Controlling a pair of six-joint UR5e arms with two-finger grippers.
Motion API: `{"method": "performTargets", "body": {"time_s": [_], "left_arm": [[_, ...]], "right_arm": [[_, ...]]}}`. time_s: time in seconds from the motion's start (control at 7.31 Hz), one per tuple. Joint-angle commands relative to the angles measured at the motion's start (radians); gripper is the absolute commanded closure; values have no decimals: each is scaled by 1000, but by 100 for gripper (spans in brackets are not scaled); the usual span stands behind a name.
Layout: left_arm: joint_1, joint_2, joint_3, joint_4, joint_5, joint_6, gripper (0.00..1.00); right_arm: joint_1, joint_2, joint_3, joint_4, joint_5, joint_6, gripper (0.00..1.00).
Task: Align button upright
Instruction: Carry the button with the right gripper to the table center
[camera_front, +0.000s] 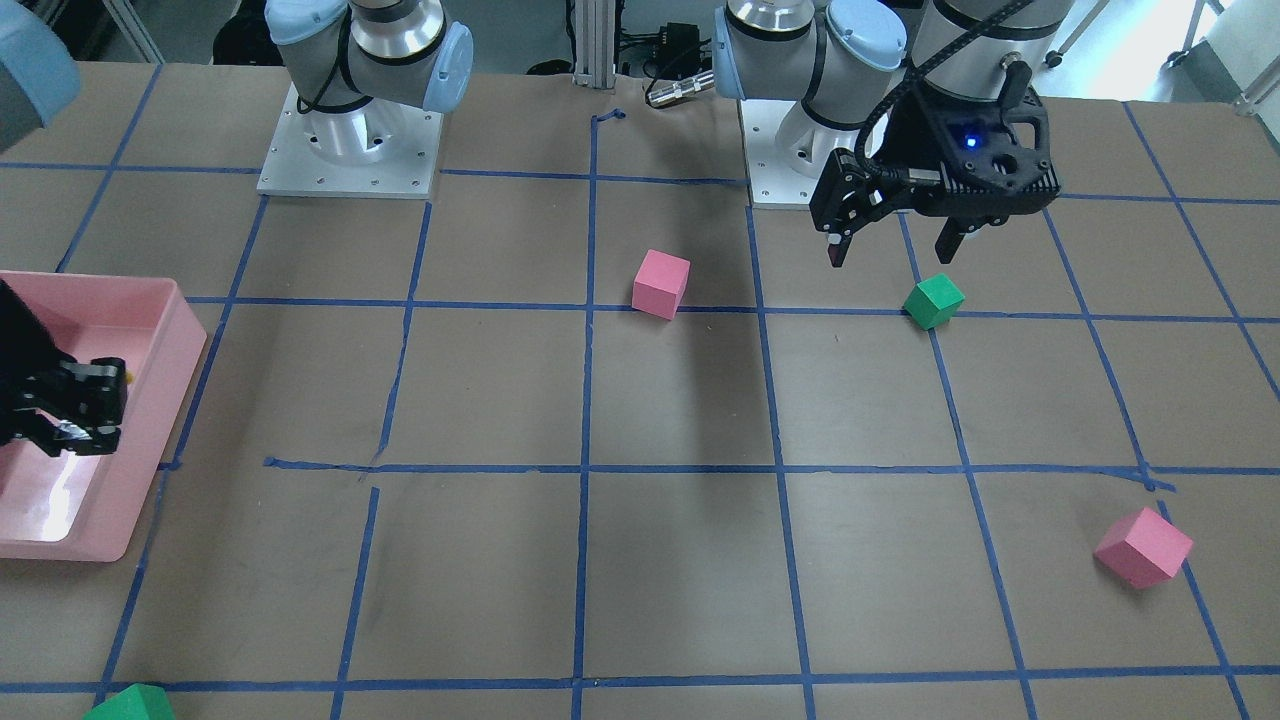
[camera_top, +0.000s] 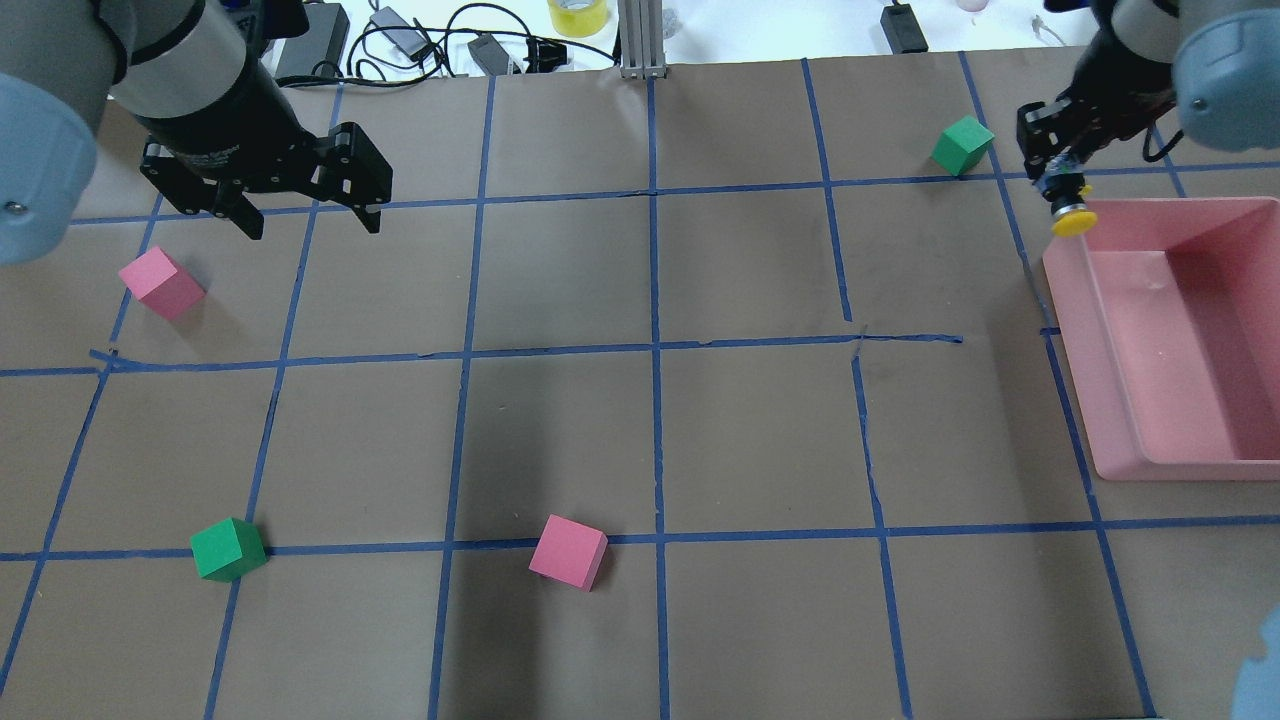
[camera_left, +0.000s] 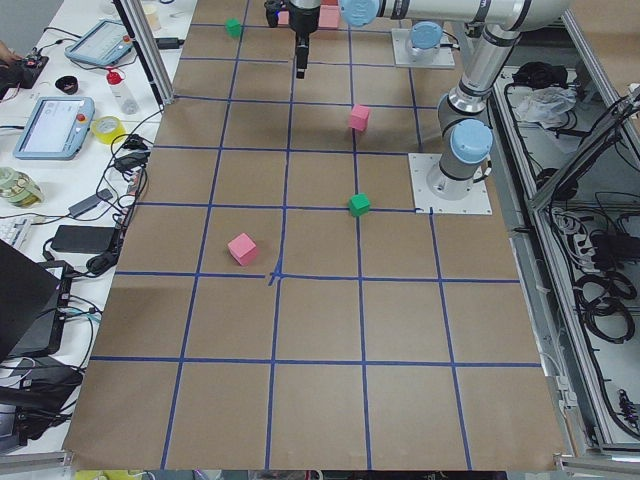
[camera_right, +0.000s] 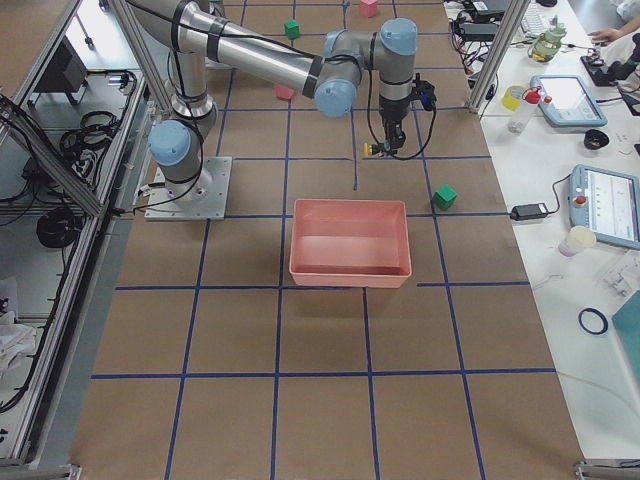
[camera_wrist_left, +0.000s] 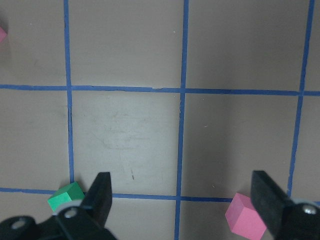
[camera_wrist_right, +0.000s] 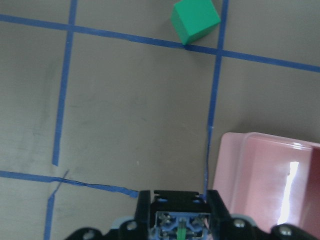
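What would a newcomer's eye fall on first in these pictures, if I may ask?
Most striking is the right hand, raised and shut on the tiny yellow-capped push-button near a corner of the shallow pink plastic tray. The left hand hangs open and empty, with pink and green cubes scattered over the blue-taped table.

Left arm (camera_left: 478, 75), right arm (camera_right: 260, 55): silver-grey tubes, pale blue joint caps (camera_front: 450, 65). Square metal base plates (camera_front: 410, 170), small screws along edges. Left gripper (camera_front: 890, 252) matte black, ribbed housing, blue LED (camera_front: 969, 141) lit, black cable (camera_front: 890, 105) to wrist; right gripper (camera_top: 1060, 178) black too, detail unclear
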Motion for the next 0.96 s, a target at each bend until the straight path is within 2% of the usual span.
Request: {"method": "performTargets", "body": {"time_s": [0.0,0.14,0.27,0.41,0.82], "left_arm": [[1,0,0,0,0,0,0],[1,-1,1,0,0,0,0],[1,-2,1,0,0,0,0],[1,-2,1,0,0,0,0],[1,-2,1,0,0,0,0]], "right_arm": [[167,44,0,-43,4,207,100],[243,76,0,-73,6,293,100],[303,99,2,-89,63,394,100],[359,122,0,-110,79,467,100],[489,188,-1,-210,64,577,100]]}}
